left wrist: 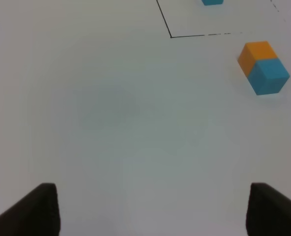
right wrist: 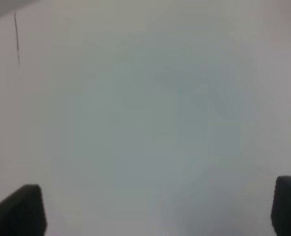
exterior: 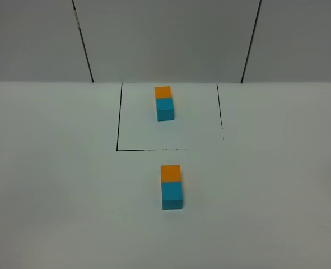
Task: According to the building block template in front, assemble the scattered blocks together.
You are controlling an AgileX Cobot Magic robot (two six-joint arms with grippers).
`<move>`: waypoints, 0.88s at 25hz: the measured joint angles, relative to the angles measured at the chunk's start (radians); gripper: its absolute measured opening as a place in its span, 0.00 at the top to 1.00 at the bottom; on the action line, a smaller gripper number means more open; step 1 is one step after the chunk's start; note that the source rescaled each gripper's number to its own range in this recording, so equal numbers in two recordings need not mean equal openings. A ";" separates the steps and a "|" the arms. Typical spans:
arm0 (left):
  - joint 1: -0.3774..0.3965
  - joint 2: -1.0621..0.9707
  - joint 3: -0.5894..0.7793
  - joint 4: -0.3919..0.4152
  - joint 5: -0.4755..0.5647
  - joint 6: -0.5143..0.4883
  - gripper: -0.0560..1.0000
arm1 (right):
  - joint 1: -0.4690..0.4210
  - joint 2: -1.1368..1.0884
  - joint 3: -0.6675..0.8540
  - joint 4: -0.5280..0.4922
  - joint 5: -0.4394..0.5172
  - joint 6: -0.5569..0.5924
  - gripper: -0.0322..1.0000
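Note:
The building block template point(exterior: 164, 102), a small orange cube joined to a cyan one, lies inside the black-lined square at the back. Closer to the front, the scattered blocks stand side by side and touching: the orange cube point(exterior: 170, 173) on the far side, the cyan cube point(exterior: 172, 194) on the near side. The left wrist view shows this pair, orange point(left wrist: 256, 53) and cyan point(left wrist: 269, 74), well ahead of my left gripper point(left wrist: 152, 206), which is open and holds nothing. My right gripper point(right wrist: 160, 206) is open over bare table. Neither arm appears in the exterior high view.
A black-lined square point(exterior: 119, 123) marks the template's area on the white table point(exterior: 53, 196). Grey wall panels point(exterior: 165, 39) rise behind the table's far edge.

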 joint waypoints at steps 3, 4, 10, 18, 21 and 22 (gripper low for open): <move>0.000 0.000 0.000 0.000 0.000 0.000 0.26 | 0.000 -0.049 0.002 0.003 0.004 -0.002 0.17; 0.000 0.000 0.000 0.000 0.000 0.000 0.26 | 0.000 -0.061 0.002 0.003 0.007 -0.004 0.17; 0.000 0.000 0.000 0.000 0.000 0.000 0.26 | 0.000 -0.092 0.002 0.009 0.009 -0.009 0.17; 0.000 0.000 0.000 0.000 0.000 0.000 0.26 | 0.000 -0.094 0.008 0.013 0.012 -0.009 0.17; 0.000 0.000 0.000 0.000 0.000 0.000 0.26 | 0.000 -0.094 0.008 0.013 0.012 -0.009 0.17; 0.000 0.000 0.000 0.000 0.000 0.000 0.26 | 0.000 -0.094 0.008 0.013 0.012 -0.009 0.17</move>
